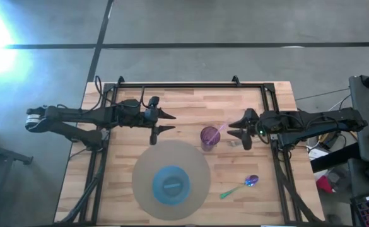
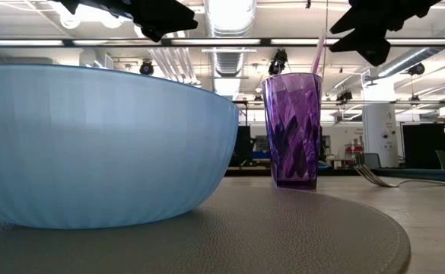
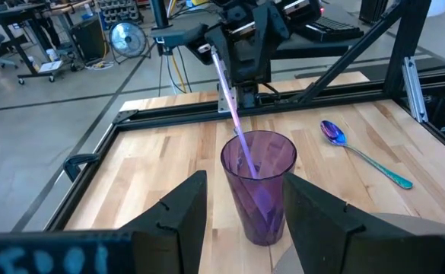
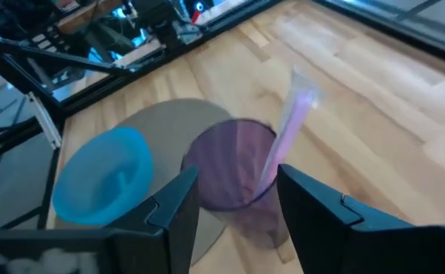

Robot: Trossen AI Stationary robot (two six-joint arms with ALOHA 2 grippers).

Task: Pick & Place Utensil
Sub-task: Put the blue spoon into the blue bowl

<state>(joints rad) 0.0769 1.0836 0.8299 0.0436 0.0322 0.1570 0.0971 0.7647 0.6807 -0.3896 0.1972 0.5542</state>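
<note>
A purple tumbler (image 1: 208,135) (image 2: 292,129) stands upright on the wood beside the grey mat. A pink utensil handle (image 1: 221,129) (image 3: 233,106) (image 4: 290,125) leans out of it toward the right arm, its lower end inside the cup. My left gripper (image 1: 173,123) (image 3: 245,180) hovers open to the cup's left. My right gripper (image 1: 230,130) (image 4: 237,173) hovers open just right of it, above the rim, with the handle's top close before its fingers. An iridescent spoon (image 1: 244,184) (image 3: 359,152) with a teal handle lies flat near the table's near right.
A blue bowl (image 1: 170,185) (image 2: 93,144) sits on the round grey mat (image 1: 146,164) at the near middle. A silver fork (image 2: 374,176) lies on the wood right of the cup. A black frame (image 1: 190,84) borders the table's far and side edges.
</note>
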